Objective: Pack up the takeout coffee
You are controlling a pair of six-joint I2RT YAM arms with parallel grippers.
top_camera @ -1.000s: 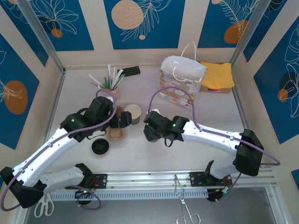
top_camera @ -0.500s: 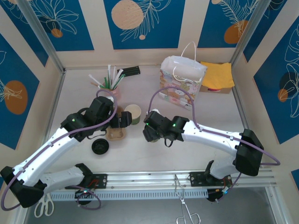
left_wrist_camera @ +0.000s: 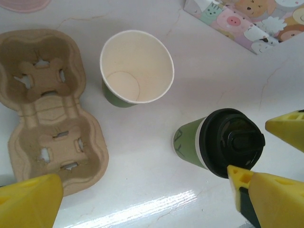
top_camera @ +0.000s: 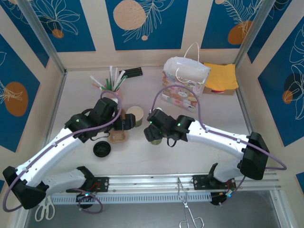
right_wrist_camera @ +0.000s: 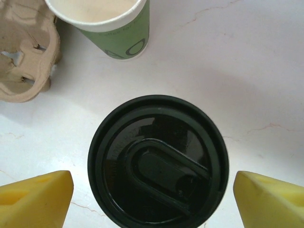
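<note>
A yellow cloth (top_camera: pixel 221 75) lies at the back right corner of the table (top_camera: pixel 142 159). Tongs (top_camera: pixel 185 202) and scissors (top_camera: pixel 46 209) lie below the front rail (top_camera: pixel 156 181). Blue panels (top_camera: pixel 145 23) line the walls.

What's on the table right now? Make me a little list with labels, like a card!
lidded cup: standing, black lid on
right fingers: open, one each side of the lidded cup
left fingers: open, holding nothing
cup carrier: both pockets empty
open cup: empty, upright, beside the carrier
spare lid: lying flat near the carrier
paper bag: standing at the back
</note>
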